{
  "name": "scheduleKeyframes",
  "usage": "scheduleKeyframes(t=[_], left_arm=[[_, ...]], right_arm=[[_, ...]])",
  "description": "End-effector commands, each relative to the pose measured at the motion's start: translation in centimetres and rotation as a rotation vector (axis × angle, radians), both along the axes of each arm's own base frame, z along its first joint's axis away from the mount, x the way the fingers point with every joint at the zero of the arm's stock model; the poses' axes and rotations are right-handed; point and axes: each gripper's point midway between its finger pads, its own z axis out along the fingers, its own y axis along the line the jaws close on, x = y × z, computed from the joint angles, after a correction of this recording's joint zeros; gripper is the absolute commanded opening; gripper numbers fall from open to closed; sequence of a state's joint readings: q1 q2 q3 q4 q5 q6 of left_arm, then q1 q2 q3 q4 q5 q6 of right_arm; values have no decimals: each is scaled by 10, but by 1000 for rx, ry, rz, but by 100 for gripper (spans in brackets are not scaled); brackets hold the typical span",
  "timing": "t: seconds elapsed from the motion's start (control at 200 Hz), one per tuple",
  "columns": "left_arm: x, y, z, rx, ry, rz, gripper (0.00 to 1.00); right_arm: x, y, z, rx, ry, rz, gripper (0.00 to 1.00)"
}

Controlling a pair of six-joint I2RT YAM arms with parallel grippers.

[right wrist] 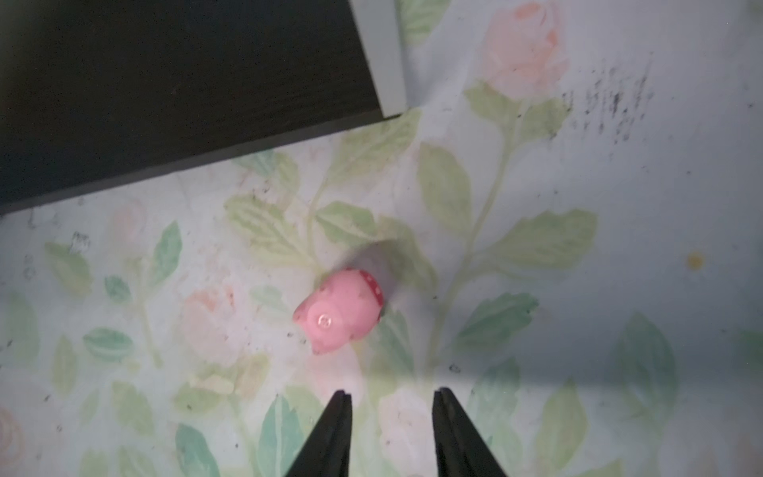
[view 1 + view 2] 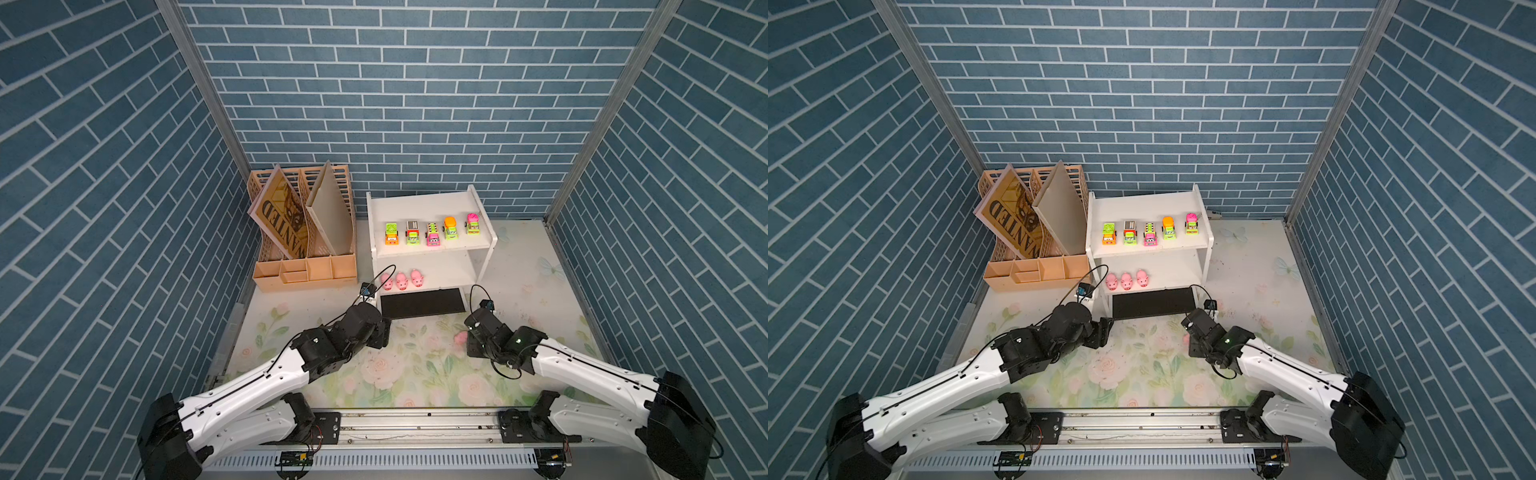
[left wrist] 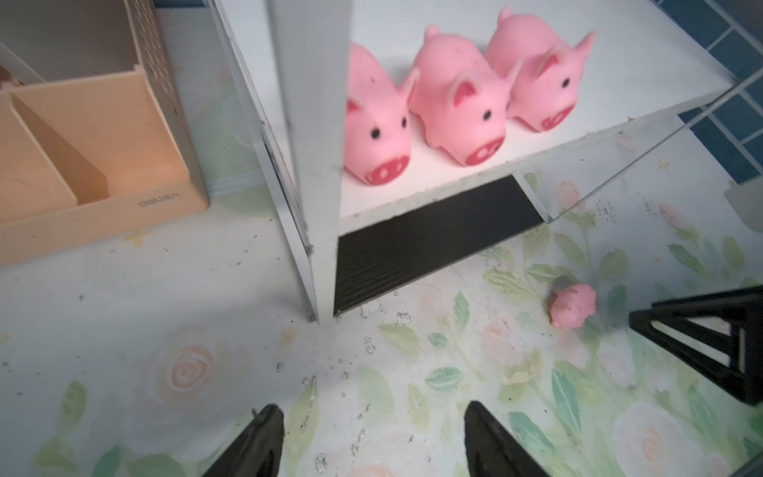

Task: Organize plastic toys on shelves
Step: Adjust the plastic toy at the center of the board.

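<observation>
A: Looking down in both top views, we count five toy trucks (image 2: 432, 234) in a row on the top board of the white shelf unit (image 2: 415, 203), green, orange and pink, fronts toward us.

B: We agree. On the board below, three pink pigs (image 3: 458, 99) stand side by side at its left end, snouts outward. In the left wrist view the side panel hides part of the nearest one.

A: The fourth pig (image 1: 340, 309) is off the shelves. We see it tipped over on the floral mat (image 1: 619, 165), underside showing, near the front right corner of the dark bottom board (image 1: 165, 82).

B: Our right gripper (image 1: 392, 392) hangs just short of it, its fingers partly apart with nothing between them, and it is not touching the pig.

A: Our left gripper (image 3: 370, 406) is spread wider and is empty too, over the mat in front of the unit's left side panel.

B: For writing, we read "WANTED" in dark capitals on the tan poster (image 2: 282, 220) leaning in the peach file organizer (image 2: 305, 274), left of the shelves.

A: We also make out a small embossed mark on the organizer's front lip in the left wrist view, and we can read "deli" in it.
</observation>
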State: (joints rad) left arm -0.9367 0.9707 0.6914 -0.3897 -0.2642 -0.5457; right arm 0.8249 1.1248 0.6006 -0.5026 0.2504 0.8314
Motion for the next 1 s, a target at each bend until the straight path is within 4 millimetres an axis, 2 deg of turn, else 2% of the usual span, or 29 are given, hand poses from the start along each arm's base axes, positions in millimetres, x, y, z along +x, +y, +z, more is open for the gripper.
scheduleKeyframes(t=[0.0, 0.075, 0.18, 0.265, 0.375, 0.445, 0.49, 0.595, 0.65, 0.695, 0.79, 0.95, 0.995], left_arm=[[-10, -17, -5, -74, 23, -3, 72], [-18, -29, -9, -81, 26, -19, 72], [-27, -45, -18, -55, 34, -47, 72], [-32, -57, -25, -23, 37, -67, 72], [-35, -70, -30, 24, 32, -77, 72], [-35, -73, -33, 38, 33, -70, 72], [-35, -76, -33, 40, 33, -69, 72], [-33, -75, -30, 31, 21, -53, 72], [-32, -74, -29, 31, 15, -50, 72], [-31, -73, -28, 30, 10, -43, 72], [-31, -70, -27, 29, 6, -35, 72], [-37, -73, -41, 49, 58, -59, 69], [-38, -73, -45, 58, 71, -57, 69]], right_arm=[[28, -1, 10, -22, -76, -10, 36], [39, -10, 6, -35, -89, -45, 36], [47, -8, -4, -17, -89, -29, 35], [46, -7, -19, -35, -58, -16, 34], [38, 5, -31, 9, -20, 38, 31], [28, 25, -28, 68, 2, 117, 28], [18, 44, -20, 123, 16, 183, 27], [-19, 109, 18, 412, 30, 404, 27], [-36, 129, 37, 514, 29, 488, 27], [-46, 137, 48, 559, 20, 533, 27], [-43, 128, 47, 533, -8, 496, 29], [-29, 92, 9, 272, 12, 340, 29], [-26, 90, 5, 223, 4, 338, 33]])
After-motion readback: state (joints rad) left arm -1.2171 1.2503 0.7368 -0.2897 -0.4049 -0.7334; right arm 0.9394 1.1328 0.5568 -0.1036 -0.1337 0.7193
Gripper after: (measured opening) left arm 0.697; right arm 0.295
